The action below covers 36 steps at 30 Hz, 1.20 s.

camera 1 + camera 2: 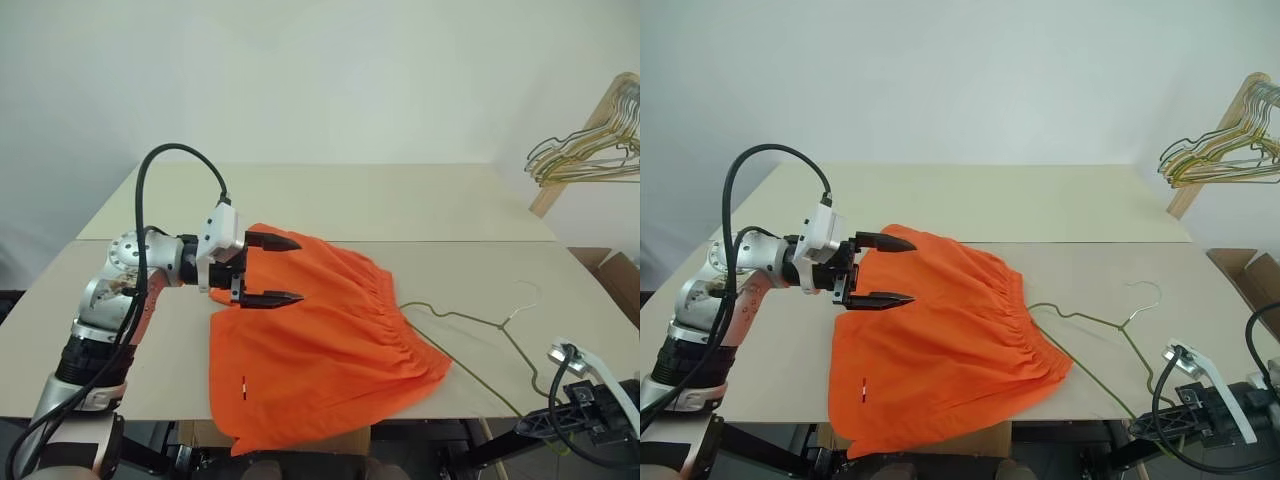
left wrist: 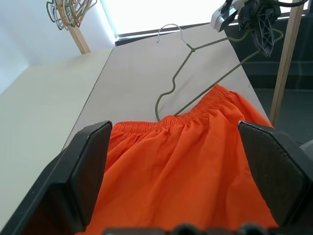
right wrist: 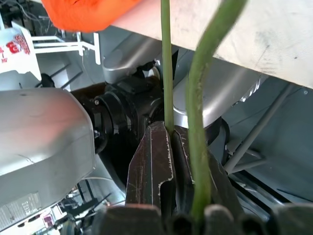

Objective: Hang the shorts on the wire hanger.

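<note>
Open left gripper (image 2: 178, 183) over shorts (image 2: 186, 171), wire hanger (image 2: 195, 73) beyond waistband

The shorts (image 1: 320, 350) are matt orange cloth, puckered along the elastic waistband. The wire hanger (image 1: 480, 325) is thin dull metal wire. The bench (image 1: 330, 200) has a smooth, matt pale top. The left claw (image 1: 272, 270) has matt black plastic fingers on a glossy white housing
</note>
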{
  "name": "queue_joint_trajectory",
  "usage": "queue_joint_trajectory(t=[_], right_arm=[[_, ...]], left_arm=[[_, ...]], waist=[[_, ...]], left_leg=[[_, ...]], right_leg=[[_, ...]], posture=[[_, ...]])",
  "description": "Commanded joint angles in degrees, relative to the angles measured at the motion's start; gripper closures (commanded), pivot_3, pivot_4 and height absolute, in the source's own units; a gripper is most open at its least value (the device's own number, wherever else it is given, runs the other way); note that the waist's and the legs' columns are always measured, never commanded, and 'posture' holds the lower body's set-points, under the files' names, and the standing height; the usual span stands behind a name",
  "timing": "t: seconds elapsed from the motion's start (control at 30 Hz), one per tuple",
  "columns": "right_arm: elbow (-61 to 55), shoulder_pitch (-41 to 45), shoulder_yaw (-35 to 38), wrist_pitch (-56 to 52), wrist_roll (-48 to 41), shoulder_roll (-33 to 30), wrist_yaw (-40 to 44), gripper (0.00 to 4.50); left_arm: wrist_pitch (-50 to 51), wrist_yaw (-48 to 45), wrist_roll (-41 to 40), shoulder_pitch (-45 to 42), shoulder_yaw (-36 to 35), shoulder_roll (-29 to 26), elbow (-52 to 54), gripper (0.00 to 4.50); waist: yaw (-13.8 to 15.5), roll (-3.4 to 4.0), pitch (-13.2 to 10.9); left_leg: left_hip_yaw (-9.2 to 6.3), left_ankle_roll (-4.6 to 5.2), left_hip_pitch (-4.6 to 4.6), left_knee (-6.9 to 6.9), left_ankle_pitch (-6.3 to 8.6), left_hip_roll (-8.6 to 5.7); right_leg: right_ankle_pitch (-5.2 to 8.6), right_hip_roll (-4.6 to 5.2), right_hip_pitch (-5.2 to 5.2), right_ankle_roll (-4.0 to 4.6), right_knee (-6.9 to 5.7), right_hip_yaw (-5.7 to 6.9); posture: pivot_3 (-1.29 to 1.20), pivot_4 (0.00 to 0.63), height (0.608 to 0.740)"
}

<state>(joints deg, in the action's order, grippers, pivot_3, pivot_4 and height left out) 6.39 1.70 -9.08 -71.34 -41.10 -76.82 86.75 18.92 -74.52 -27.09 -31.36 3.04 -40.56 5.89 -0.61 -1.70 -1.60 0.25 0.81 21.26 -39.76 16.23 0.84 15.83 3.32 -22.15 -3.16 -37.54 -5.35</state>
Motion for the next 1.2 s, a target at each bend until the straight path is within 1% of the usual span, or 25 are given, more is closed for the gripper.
queue_joint_trajectory(t=[0.03,0.17,0.3,0.43,0.63,0.8,1.0,1.2], right_arm=[[0.65,1.66,-0.76,2.01,0.99,-1.49,3.49,4.50],[1.14,2.03,-1.67,4.24,0.72,-3.11,5.53,4.50],[0.78,2.49,-3.26,6.26,-0.25,-3.91,5.75,4.50],[3.78,7.89,-5.43,5.68,2.65,0.63,5.17,4.50],[6.59,13.46,-6.43,2.77,3.26,6.54,3.12,4.50],[8.27,14.53,-6.51,1.72,3.89,9.62,2.08,4.50],[4.30,12.88,-8.21,1.98,3.58,9.95,3.74,4.50],[11.26,18.33,-4.83,-0.35,4.62,16.76,-3.52,4.50]], left_arm=[[-1.28,0.77,-0.21,-0.53,-2.18,-0.54,0.35,0.05],[-1.63,0.83,-0.12,0.69,-2.58,-0.97,1.00,0.05],[-1.91,1.95,0.27,0.46,-2.95,-0.84,0.45,0.05],[-2.17,1.67,0.13,0.60,-3.16,-1.57,0.43,0.05],[-1.74,2.02,0.07,0.91,-3.62,-2.55,1.40,0.05],[-1.69,1.90,-0.13,1.15,-4.19,-4.18,1.67,0.05],[-1.33,2.20,-0.44,1.02,-4.16,-4.63,2.22,0.05],[-1.37,2.42,-0.13,0.47,-3.63,-4.26,1.86,0.05]], waist=[[0.01,0.00,0.00],[0.05,0.05,0.02],[0.43,0.05,0.02],[0.53,0.06,0.03],[1.45,0.06,0.03],[2.74,0.06,0.03],[3.51,0.06,0.03],[3.30,0.04,0.04]], left_leg=[[-0.01,0.00,0.00,0.00,0.00,0.01],[-0.01,0.00,0.00,0.00,0.00,0.00],[-0.02,0.00,0.00,0.00,0.00,0.01],[-0.01,0.00,-0.02,0.00,0.00,0.01],[-0.03,0.00,-0.01,0.01,0.00,0.00],[-0.04,0.00,0.03,0.00,0.00,-0.01],[0.00,0.00,0.04,-0.01,0.00,-0.01],[0.12,0.00,0.03,-0.01,0.00,-0.01]], right_leg=[[0.00,0.00,0.00,0.00,0.00,0.00],[0.00,0.00,-0.01,0.00,0.01,-0.01],[0.00,0.00,-0.01,0.00,0.00,0.02],[-0.01,-0.01,-0.01,0.01,0.00,-0.02],[-0.01,0.00,-0.02,0.01,0.01,-0.01],[-0.01,0.01,-0.03,0.01,0.02,0.03],[-0.01,0.00,-0.02,0.02,-0.01,0.13],[-0.03,-0.03,-0.01,0.05,-0.03,0.14]], posture=[[0.05,0.000,0.740],[0.06,0.000,0.740],[0.07,0.000,0.740],[0.08,0.000,0.740],[0.12,0.000,0.740],[0.14,0.000,0.740],[0.14,0.000,0.740],[0.13,0.000,0.740]])
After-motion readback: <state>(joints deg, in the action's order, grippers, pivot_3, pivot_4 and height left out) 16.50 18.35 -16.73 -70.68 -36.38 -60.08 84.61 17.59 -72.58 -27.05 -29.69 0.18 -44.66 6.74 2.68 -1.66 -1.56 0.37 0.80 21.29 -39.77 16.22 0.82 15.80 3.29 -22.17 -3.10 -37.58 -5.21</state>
